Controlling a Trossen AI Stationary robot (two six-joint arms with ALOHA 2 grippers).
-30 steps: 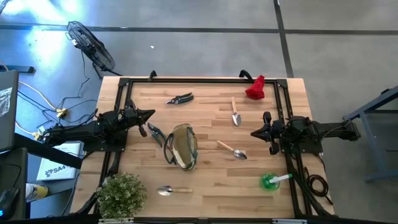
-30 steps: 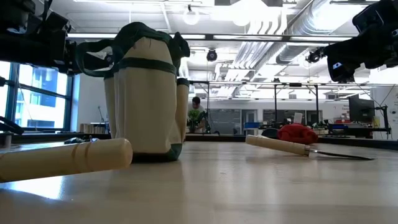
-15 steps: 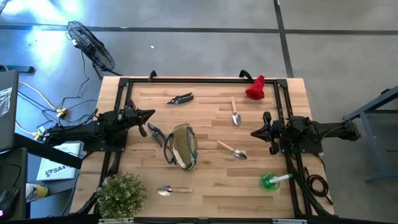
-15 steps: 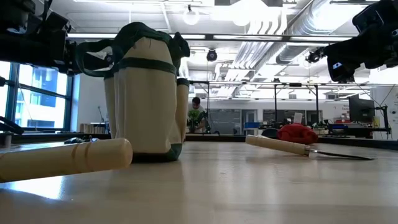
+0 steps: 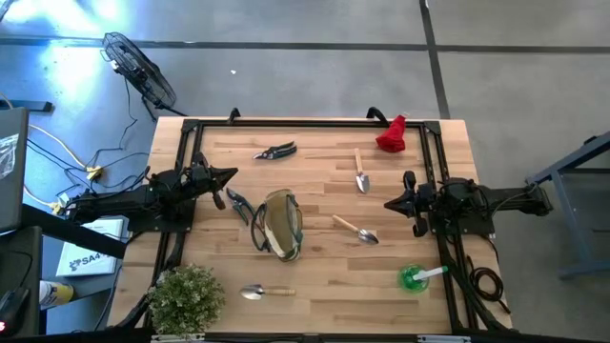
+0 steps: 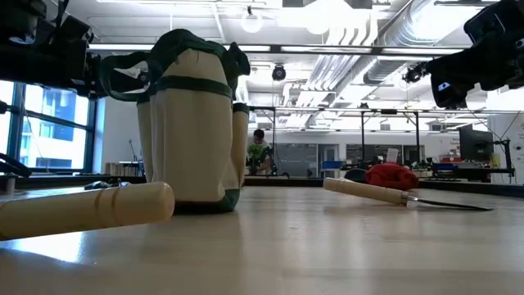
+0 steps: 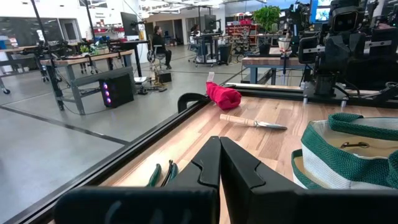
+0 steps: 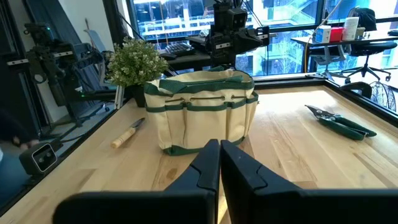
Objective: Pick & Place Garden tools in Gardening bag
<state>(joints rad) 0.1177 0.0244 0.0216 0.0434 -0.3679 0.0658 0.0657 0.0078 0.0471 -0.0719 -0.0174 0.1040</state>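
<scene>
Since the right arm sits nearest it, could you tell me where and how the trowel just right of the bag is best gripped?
I would grip the trowel at the middle of its wooden handle, coming straight down from above. It lies flat on the table, handle toward the gardening bag, blade toward the right gripper, so fingers should close across the handle's slant.
</scene>
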